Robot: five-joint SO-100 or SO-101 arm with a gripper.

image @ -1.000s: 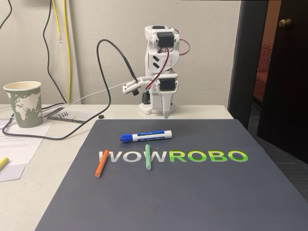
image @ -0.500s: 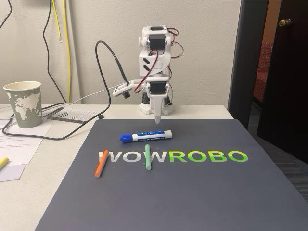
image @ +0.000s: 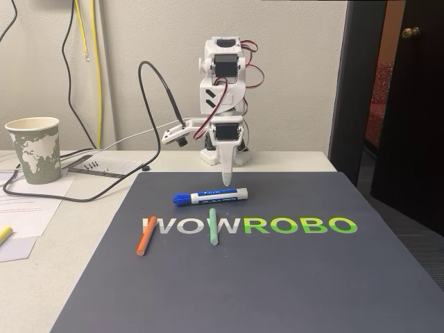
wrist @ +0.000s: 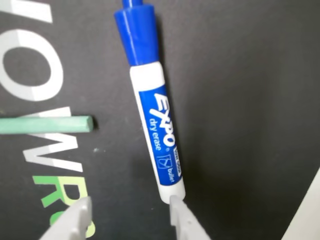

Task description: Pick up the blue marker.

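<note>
The thick white-barrelled dry-erase marker with the blue EXPO label and blue cap [image: 210, 195] lies flat on the dark grey mat printed w/ white-and-green "WOWROBO" lettering [image: 291, 277], just above the letters, cap end to the left in the fixed view. The white two-finger gripper [image: 226, 182] hangs nose-down over the marker's right, uncapped end, tip just above the barrel; probably lined up there for a straight drop onto it.

In the wrist view the blue marker [wrist: 156, 127] runs up the frame, cap at top. The gripper [wrist: 131, 210] is spread, nothing between the fingers. One grey fingertip [wrist: 181, 212] sits right at the barrel's butt end, the other well off to the left over the mat. So the jaws look offset: the marker's end is near one finger, not centred in the gap. My read is it needs a small sideways shift or more reach before closing, else the barrel may roll or get nudged away.

A thin light-green stick [wrist: 46, 124] lies beside the marker, apart from it; a thin orange stick [image: 146, 236] lies further left in the fixed view.

Hard to tell: whether that fingertip touches the marker or hovers above it. Cap tip and finger bases are cut off in the wrist view. From the front the fingers merge into one point, so the gap isn't readable there.
</note>
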